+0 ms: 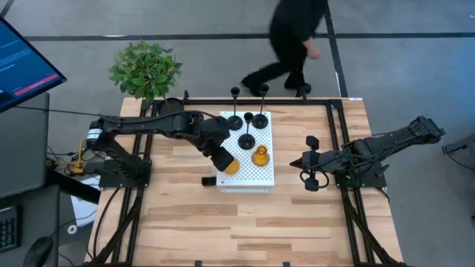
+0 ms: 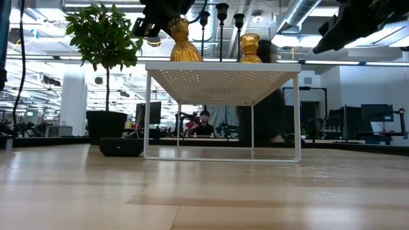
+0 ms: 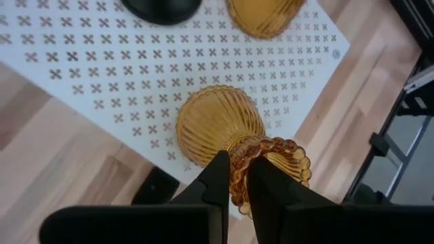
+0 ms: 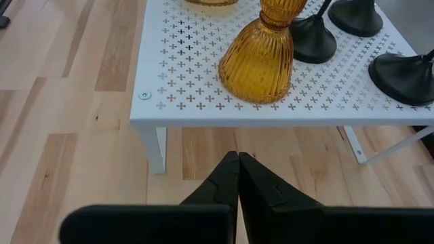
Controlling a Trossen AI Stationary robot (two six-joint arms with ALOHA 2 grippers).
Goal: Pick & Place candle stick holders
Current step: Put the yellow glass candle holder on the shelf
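A white perforated shelf (image 1: 252, 178) stands mid-table. On it stand three black stemmed holders (image 1: 246, 139) on their disc bases, and one amber holder (image 1: 260, 156) on its wide ribbed foot. My left gripper (image 1: 223, 159) is over the shelf's near left corner, shut on a second amber holder (image 3: 218, 124), also seen in the low view (image 2: 179, 41). My right gripper (image 1: 308, 172) is shut and empty over the table to the right of the shelf, its fingers (image 4: 237, 173) pointing at the shelf's edge. My left gripper pinches the beaded top rim (image 3: 239, 177) of the amber holder's upper cup between its two fingers, coming down at a slant from the table's left. The holder stays roughly upright, its wide foot (image 3: 210, 129) at the shelf surface. Whether it rests there or hangs just above, I cannot tell.
A small black block (image 1: 209, 180) lies on the table by the shelf's near left leg. A potted plant (image 1: 145, 70) stands at the far left corner. A person (image 1: 293, 41) walks past the table's far edge. Bare wood (image 1: 245, 230) lies near the front edge.
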